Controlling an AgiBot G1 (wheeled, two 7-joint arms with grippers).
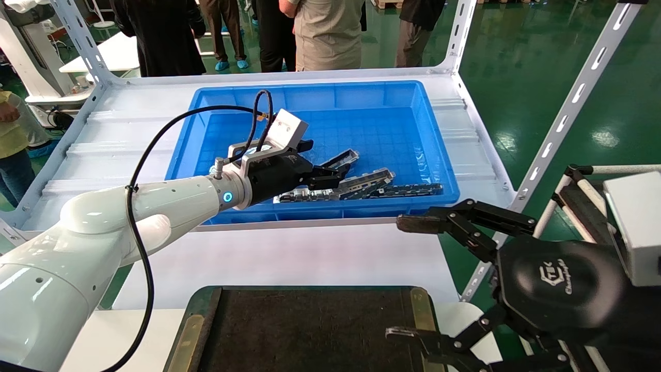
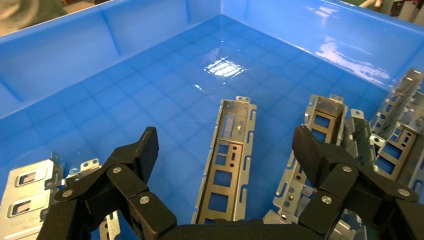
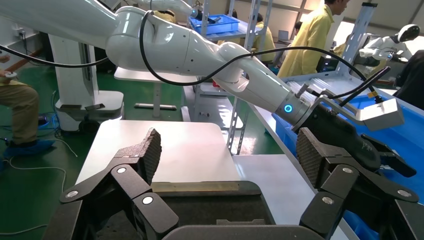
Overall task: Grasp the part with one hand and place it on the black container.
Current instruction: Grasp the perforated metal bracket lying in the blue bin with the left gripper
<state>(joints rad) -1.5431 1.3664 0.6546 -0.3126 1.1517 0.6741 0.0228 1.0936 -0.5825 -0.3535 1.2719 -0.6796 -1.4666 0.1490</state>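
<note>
Inside the blue bin [image 1: 413,101], left claw [image 2: 227,150] hangs spread wide, holding nothing, fingers [image 2: 142,150] straddling the part [image 2: 227,165] flat on the bin floor. More metal brackets [image 2: 315,145] crowd just beside it. Right claw [image 1: 408,279] splayed, unladen, over the black container [image 1: 310,330] corner on the tabletop [image 1: 289,256].

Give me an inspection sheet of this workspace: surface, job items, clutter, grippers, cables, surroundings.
Surface: white shelf table carrying the blue bin.
Job's things: part flat on the bin floor, ungrasped; black container nearest the robot, nothing on its visible area.
Clutter: more metal rails piled beside the part.
Grippers: left gripper open inside the bin, straddling the part; right gripper open, parked beside the container.
Cables: black cable looping along the left arm.
Surroundings: people standing behind the table; green floor.
</note>
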